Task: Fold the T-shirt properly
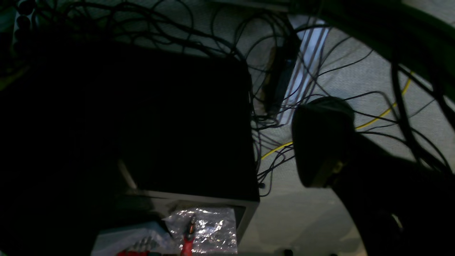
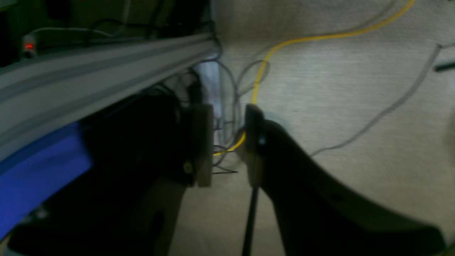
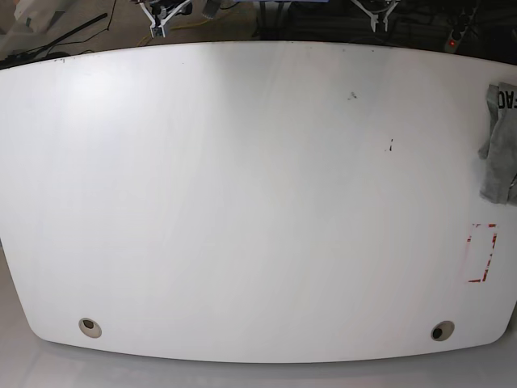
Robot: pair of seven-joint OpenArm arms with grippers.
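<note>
- Lying at the right edge of the white surface (image 3: 242, 202) in the base view, the T-shirt (image 3: 501, 145) is showing only as a crumpled heather-grey strip with dark lettering near its top.
- A red-outlined rectangle (image 3: 482, 253) is sitting on the surface just below the T-shirt, and two round holes (image 3: 90, 327) are marking the surface's near corners.
- The right gripper (image 2: 227, 145) is appearing in its wrist view with its jaws standing a narrow gap apart and nothing between them; through that gap a yellow cable (image 2: 284, 42) is running over the pale floor.
- The left gripper (image 1: 321, 142) is showing in its wrist view only as one dark finger against the floor; its jaws are standing wide apart and holding nothing.
- Neither gripper is appearing over the surface in the base view, and both are well apart from the T-shirt.
- Black cables (image 1: 270, 117) are trailing beside a dark box (image 1: 185, 124) in the left wrist view.
</note>
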